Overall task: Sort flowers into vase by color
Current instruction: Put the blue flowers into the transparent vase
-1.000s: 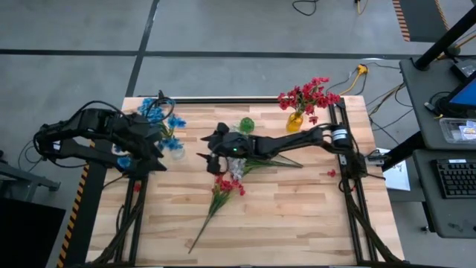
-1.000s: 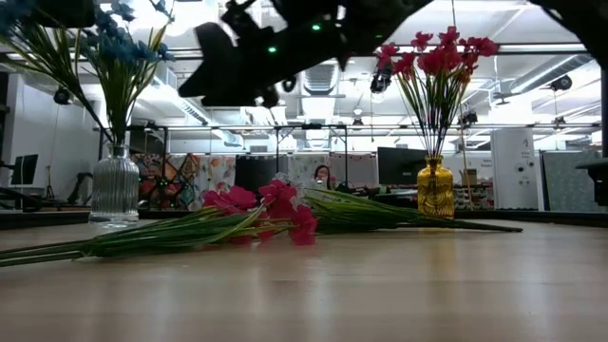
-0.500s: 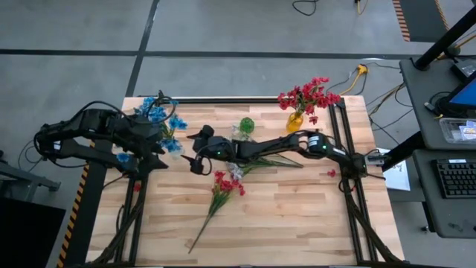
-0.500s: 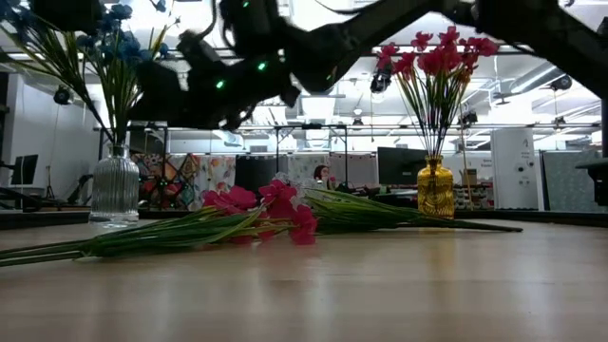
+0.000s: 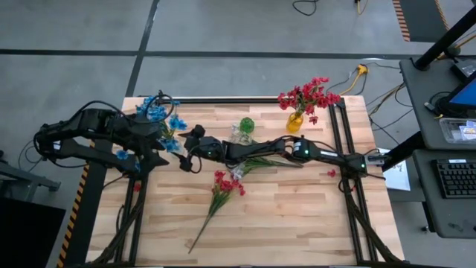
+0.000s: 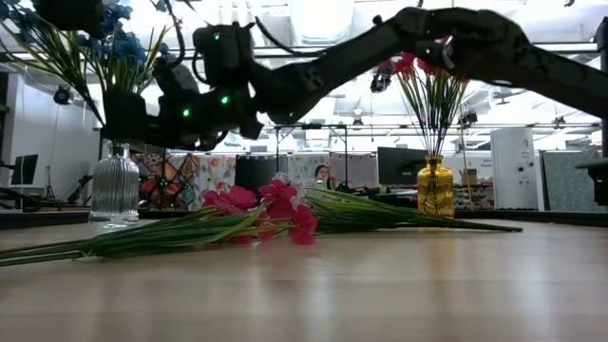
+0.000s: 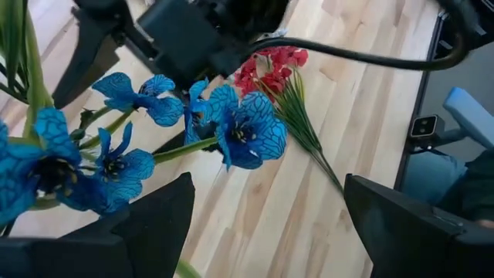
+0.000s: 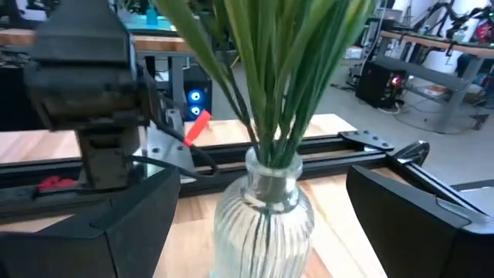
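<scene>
Wooden table [image 5: 297, 216]: right gripper [image 5: 186, 152], fingers spread and empty, faces the clear vase [image 8: 262, 212]; left gripper [image 5: 160, 145] also released. A careless reach could topple the vase.

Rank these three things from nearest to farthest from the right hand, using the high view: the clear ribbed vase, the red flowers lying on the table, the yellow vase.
1. Clear ribbed vase, just beside the right hand at the table's left, holding blue flowers.
2. Red flowers lying mid-table, toward the near edge.
3. Yellow vase, far right corner.
</scene>
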